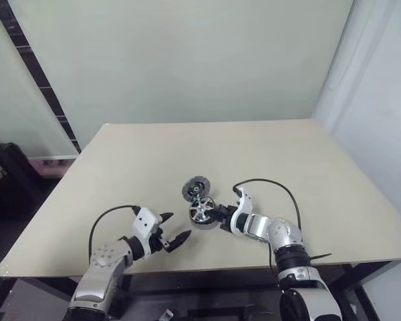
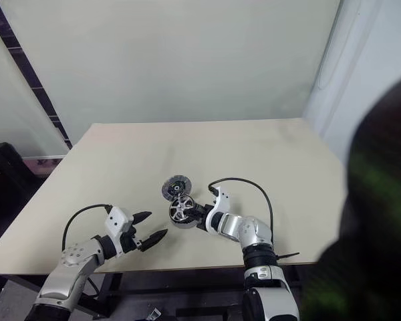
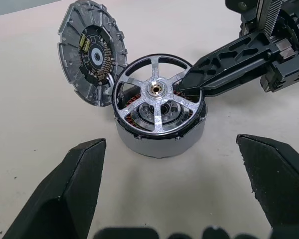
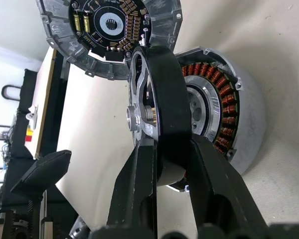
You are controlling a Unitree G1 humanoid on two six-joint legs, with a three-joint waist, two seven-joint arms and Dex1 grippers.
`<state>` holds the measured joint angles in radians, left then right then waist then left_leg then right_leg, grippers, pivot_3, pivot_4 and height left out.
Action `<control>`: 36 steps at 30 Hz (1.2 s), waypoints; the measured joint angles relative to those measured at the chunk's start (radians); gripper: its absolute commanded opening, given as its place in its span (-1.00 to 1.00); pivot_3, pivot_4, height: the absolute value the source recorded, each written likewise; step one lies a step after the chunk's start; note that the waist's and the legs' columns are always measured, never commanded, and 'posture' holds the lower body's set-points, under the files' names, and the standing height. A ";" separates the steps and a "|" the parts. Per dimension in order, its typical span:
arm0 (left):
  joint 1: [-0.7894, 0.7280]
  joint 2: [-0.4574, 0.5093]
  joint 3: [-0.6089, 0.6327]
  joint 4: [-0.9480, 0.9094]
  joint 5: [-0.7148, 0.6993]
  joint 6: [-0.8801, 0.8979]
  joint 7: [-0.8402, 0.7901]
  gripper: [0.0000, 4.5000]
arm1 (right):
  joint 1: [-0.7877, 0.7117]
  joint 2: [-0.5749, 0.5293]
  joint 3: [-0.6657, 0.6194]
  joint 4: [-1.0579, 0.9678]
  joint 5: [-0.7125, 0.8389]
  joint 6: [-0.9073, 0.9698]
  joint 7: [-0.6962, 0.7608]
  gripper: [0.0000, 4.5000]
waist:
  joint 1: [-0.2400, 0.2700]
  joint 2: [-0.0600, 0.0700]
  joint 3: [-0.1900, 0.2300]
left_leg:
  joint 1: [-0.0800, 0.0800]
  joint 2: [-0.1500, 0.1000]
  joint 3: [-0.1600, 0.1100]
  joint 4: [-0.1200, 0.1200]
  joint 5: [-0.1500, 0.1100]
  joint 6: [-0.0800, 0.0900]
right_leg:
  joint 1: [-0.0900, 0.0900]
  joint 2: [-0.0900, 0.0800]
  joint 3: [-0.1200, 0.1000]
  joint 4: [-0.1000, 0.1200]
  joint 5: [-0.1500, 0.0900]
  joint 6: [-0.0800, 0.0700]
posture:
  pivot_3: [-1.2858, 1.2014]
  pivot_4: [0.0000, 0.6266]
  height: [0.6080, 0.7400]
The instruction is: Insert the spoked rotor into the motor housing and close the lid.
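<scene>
1. I'm counting one rotor [image 3: 159,102], one housing [image 3: 162,134] and one lid [image 3: 89,52], all on one tan table [image 1: 287,167].
2. My right gripper [image 4: 172,149] is pinching the rotor's rim between its two fingers, holding it partly seated over the housing's copper windings, one side tipped up.
3. The housing is sitting flat on the table right under that gripper's tips.
4. The lid is leaning on edge against the housing's far side, just past the rotor, its circuit-board inner face turned toward my grippers.
5. My left gripper [image 1: 176,239] is hovering with jaws spread wide and nothing in them, facing the housing, a strip of bare table between them.
</scene>
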<state>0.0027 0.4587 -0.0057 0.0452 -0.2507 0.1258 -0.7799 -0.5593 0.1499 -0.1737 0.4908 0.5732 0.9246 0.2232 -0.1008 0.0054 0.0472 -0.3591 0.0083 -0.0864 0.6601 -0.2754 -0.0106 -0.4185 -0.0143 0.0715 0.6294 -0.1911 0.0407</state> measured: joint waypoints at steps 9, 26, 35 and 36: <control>-0.001 -0.002 -0.001 0.001 0.000 -0.001 -0.002 1.00 | -0.007 -0.026 0.049 -0.088 -0.029 0.020 0.002 0.54 | 0.001 0.000 0.000 | -0.001 0.000 0.000 0.000 0.000 0.000 | 0.000 0.000 0.000 0.000 0.000 0.000 | 0.03 -1.00 1.00; -0.045 -0.006 -0.007 0.045 0.002 -0.020 -0.021 1.00 | 0.047 -0.196 0.479 -0.317 -0.348 -0.315 0.126 -0.15 | -0.006 -0.001 0.000 | 0.000 0.001 0.001 0.000 0.000 0.000 | -0.002 0.000 0.000 0.001 0.000 0.000 | 0.03 -1.00 1.00; -0.026 -0.001 -0.005 0.047 0.002 -0.029 -0.027 1.00 | -0.004 -0.059 0.479 0.090 -0.462 -0.629 0.079 -0.99 | -0.001 -0.001 -0.001 | 0.000 0.000 0.001 0.000 0.000 0.000 | -0.001 0.000 0.001 0.001 0.000 0.000 | 0.03 -1.00 1.00; -0.019 0.000 -0.004 0.047 0.002 -0.029 -0.027 1.00 | -0.010 -0.052 0.475 0.146 -0.476 -0.650 0.074 -0.99 | -0.001 -0.001 -0.001 | 0.000 0.000 0.001 0.000 0.000 0.000 | -0.001 0.000 0.001 0.001 0.000 0.000 | 0.03 -1.00 1.00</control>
<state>-0.0162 0.4585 -0.0095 0.0919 -0.2491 0.0964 -0.8065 -0.5693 0.0979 0.3008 0.6366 0.0970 0.2744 0.2969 -0.1018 0.0041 0.0465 -0.3590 0.0082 -0.0859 0.6603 -0.2754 -0.0108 -0.4191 -0.0145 0.0722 0.6302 -0.1909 0.0406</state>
